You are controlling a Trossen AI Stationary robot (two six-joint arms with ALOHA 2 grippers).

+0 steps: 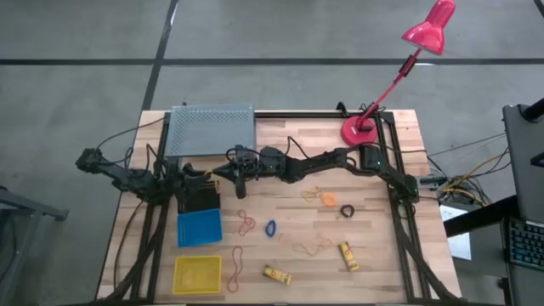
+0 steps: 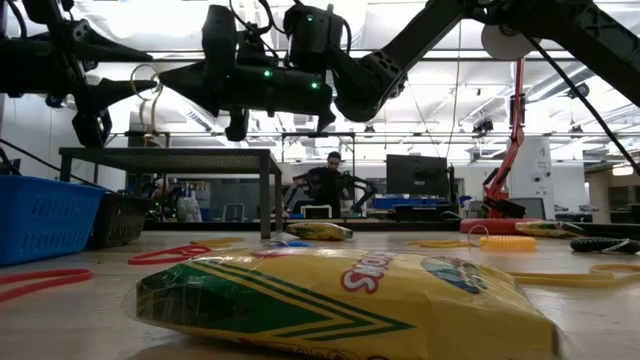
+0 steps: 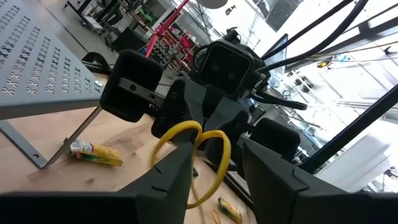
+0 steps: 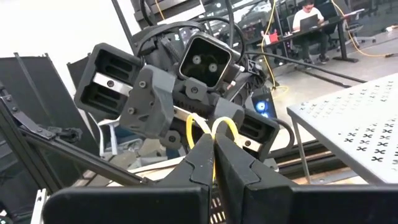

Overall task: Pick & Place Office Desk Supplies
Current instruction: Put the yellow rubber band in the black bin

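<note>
High view has both arms meeting nose to nose just beside the black bin, on its lamp-ward side, with the grey perforated tray right behind them. The left gripper and right gripper both have a yellow rubber band between them, up in the air off the wood. In the right wrist view the right one's fingers are pressed tight together with the yellow loop pinched between the tips. The left one's fingers stand apart with the band hanging around one of them, so that claw is open, not clamped.

The loop is stretched into an oval, its long axis running roughly up-down in the left wrist view, hanging from the fingertips.

Rest of the supplies are scattered on the table away from the black bin: a red band and blue ring just past the blue bin, an orange band and black ring farther toward the pink lamp, and two yellow tubes nearer the front edge, each lying flat and angled diagonally. The yellow bin sits in front of the blue one.
</note>
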